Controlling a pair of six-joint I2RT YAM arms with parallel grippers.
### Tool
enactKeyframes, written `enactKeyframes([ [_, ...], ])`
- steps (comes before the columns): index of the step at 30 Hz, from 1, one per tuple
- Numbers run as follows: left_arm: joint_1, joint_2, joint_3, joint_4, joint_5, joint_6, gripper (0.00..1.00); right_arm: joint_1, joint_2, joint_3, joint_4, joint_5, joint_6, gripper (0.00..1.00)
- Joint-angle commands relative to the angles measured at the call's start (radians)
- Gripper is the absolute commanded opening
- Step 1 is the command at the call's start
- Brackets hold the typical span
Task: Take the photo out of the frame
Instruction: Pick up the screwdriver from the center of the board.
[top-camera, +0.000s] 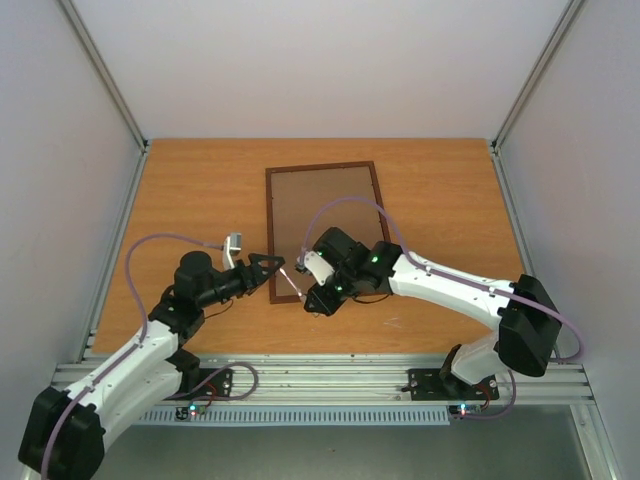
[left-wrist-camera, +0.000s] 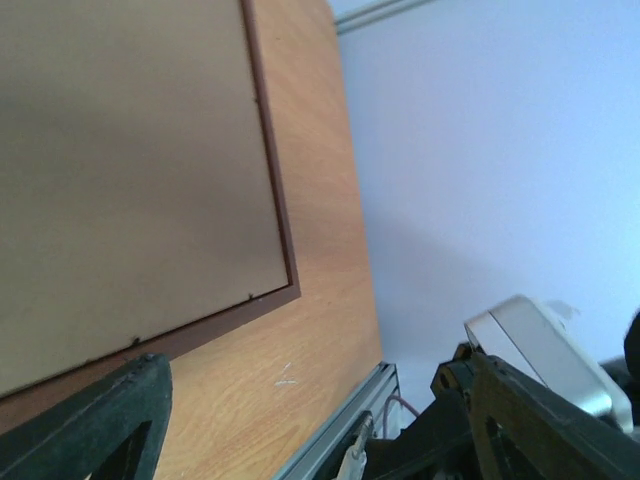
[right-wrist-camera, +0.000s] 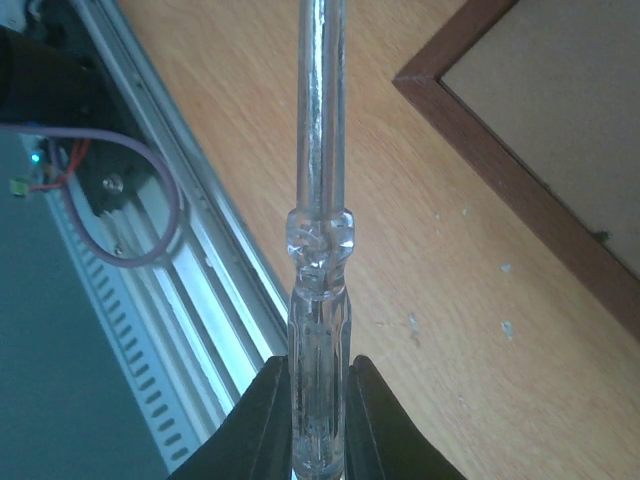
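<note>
My tool (right-wrist-camera: 320, 200) is clear glossy plastic, the table (top-camera: 200, 190) smooth wood-grain, the frame (top-camera: 322, 205) dark wood with a matt brown back.

A lab test cell: plain white panel walls (top-camera: 300, 60); aluminium rail (top-camera: 330, 375) edging a wooden table (top-camera: 200, 190).

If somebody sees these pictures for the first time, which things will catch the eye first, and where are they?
First comes the frame, lying with its plain brown back up in the middle of the wooden table. Next is the right gripper, its jaws shut on a clear plastic tool that reaches out beside the frame's near left corner. The left gripper is open at that same corner.
</note>
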Motion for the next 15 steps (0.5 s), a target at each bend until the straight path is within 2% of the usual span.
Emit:
enactKeyframes([
  [1,-0.048,0.043,-0.015,0.224,0.023,-0.018,0.77,-0.041,-0.033,-0.029,0.08,-0.129,0.033,0.01],
  [7,-0.097,0.114,-0.019,0.342,0.02,-0.031,0.61,-0.073,-0.04,-0.044,0.109,-0.188,0.049,0.01],
  [15,-0.128,0.134,-0.032,0.397,0.017,-0.033,0.42,-0.109,-0.051,-0.062,0.159,-0.255,0.073,0.01],
])
